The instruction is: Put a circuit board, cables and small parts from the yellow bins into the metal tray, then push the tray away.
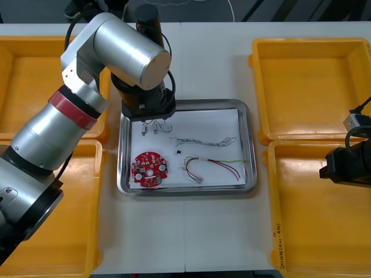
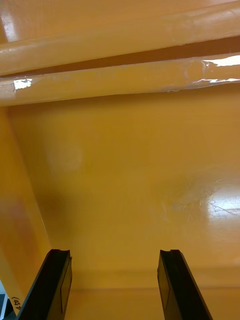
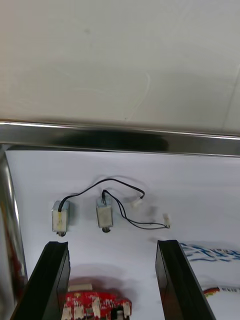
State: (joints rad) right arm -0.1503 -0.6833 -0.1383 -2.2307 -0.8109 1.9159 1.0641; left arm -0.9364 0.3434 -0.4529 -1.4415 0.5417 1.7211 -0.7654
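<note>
Steel tray (image 1: 246, 145), white inside, sat on the light surface (image 1: 214, 69) between the yellow bins (image 1: 307, 87). The left claw (image 3: 111, 245) hung over the tray's far-left corner, fingers wide apart, nothing between them. In the front view the arm's own wrist covered those fingers.

Just beyond the fingertips we noted two small metal parts (image 3: 104, 216) side by side on the tray's white floor. Thin black leads (image 3: 120, 184) curled from them to tiny white plugs (image 3: 135, 203).

The round red circuit board (image 1: 149, 169) lay in the tray's near-left part; the left wrist view caught just its edge, cut off between the fingers. We logged the blue and white cable (image 1: 203, 141) mid-tray and the red and yellow cable (image 1: 211, 166) nearer the robot, the two apart.

The right claw (image 2: 114, 252) hung well above the floor of the near right bin (image 1: 313, 231), fingers spread wide, holding nothing. The frame edge cut off its arm in the front view.
</note>
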